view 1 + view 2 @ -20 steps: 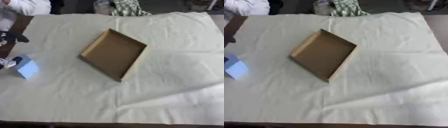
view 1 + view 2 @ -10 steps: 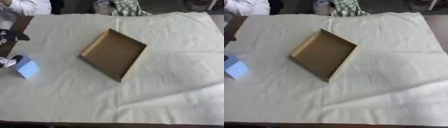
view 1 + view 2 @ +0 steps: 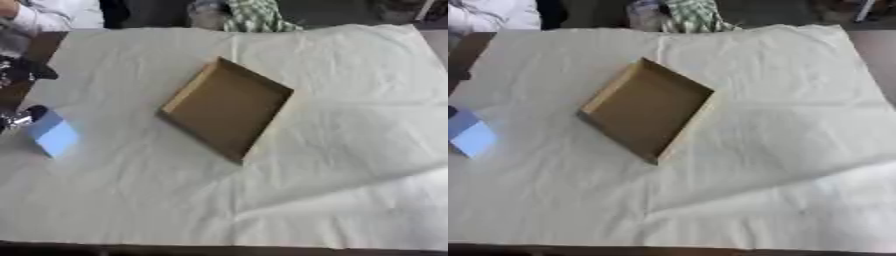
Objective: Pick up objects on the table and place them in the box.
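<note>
counter (image 3: pixel 350 165): one, covered by a wrinkled pale cloth; nothing on it has shifted over the last second.
box (image 3: pixel 226 108): one, open cardboard tray, sits just up-left of centre, skewed, long axis running roughly 1 to 7 o'clock. Empty inside. Same spot as a second ago.
blue object (image 3: pixel 54 134): one, pale blue, blocky, at 9 o'clock by the counter's left edge, well apart from the box. Barely moved, at most a slight nudge.
left hand (image 3: pixel 19 118): dark with silver parts, right at the view's left edge, touching or just beside the upper-left corner of the blue object. Its fingers are spread, not pinching the object.
right hand: not visible in either view.
change: practically none; the hand stays parked by the object.
meaning: my read is that the pick is only starting, nothing boxed yet.
count: one box, one blue object, one hand showing.
next: object needs lifting and carrying toward 3 o'clock into the box.
</note>
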You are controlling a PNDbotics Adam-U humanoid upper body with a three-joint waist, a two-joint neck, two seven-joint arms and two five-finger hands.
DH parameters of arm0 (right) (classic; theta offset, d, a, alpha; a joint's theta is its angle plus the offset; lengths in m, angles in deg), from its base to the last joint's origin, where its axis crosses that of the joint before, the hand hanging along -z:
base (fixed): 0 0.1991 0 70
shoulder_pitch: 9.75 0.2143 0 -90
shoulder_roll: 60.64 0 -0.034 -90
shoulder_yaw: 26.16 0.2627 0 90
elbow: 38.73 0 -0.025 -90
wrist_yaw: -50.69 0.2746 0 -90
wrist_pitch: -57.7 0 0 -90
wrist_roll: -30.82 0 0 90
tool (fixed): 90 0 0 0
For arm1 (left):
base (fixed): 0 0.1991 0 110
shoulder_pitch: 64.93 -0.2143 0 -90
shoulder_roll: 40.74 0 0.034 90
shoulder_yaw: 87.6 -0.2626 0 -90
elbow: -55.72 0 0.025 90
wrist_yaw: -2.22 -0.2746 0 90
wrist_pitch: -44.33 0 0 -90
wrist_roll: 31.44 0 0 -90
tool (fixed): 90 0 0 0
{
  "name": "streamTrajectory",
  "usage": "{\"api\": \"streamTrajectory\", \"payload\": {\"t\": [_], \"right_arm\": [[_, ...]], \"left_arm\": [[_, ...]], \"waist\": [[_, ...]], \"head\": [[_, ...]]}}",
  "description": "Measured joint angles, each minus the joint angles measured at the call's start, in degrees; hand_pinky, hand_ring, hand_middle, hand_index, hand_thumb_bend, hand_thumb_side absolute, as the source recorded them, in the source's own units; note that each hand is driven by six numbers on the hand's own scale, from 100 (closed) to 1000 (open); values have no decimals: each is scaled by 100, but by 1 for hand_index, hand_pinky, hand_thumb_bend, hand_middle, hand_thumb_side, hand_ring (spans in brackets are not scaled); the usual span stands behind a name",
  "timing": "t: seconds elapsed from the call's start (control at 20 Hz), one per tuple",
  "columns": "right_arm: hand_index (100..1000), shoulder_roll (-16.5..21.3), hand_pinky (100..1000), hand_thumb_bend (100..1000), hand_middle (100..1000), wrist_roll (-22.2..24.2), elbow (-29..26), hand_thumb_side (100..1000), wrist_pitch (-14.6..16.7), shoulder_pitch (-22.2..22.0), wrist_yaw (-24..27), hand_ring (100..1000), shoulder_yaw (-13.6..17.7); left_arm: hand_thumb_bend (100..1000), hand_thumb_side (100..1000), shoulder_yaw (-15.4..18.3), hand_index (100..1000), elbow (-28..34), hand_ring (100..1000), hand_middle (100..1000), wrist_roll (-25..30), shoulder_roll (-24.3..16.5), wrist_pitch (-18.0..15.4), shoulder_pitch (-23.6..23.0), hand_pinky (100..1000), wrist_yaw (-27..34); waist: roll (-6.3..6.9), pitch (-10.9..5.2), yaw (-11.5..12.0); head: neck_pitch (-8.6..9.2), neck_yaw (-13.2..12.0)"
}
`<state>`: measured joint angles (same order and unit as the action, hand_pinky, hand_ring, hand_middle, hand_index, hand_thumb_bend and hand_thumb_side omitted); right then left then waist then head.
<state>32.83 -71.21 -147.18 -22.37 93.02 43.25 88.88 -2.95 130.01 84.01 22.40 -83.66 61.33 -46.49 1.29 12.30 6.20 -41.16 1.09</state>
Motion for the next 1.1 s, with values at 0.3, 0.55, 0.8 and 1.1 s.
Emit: {"api": "streamTrajectory", "payload": {"t": [0.3, 0.55, 0.8, 1.1], "right_arm": [[811, -1, 699, 100, 638, 2, 4, 562, -2, -23, 2, 739, 1], [811, -3, 699, 100, 637, 4, 7, 562, -4, -64, 8, 739, 2], [811, -4, 699, 100, 637, 2, 8, 562, -3, -67, 16, 739, 1], [811, -5, 699, 100, 636, -4, 9, 563, -6, -67, 24, 738, 1]], "left_arm": [[175, 881, -91, 1000, 3, 889, 901, -116, 0, -116, 59, 854, -4], [328, 643, -314, 1000, 35, 892, 898, -260, 0, -260, 354, 857, 204], [413, 487, -509, 1000, -96, 891, 908, -346, 0, -346, 501, 857, 0], [465, 632, -799, 1000, -404, 897, 917, -444, 0, -445, 595, 865, -396]], "waist": [[1, -34, 30], [1, -73, 123], [-4, -86, 156], [-16, -97, 159]], "head": [[-8, 20], [-87, 185], [-122, 307], [-162, 341]]}}
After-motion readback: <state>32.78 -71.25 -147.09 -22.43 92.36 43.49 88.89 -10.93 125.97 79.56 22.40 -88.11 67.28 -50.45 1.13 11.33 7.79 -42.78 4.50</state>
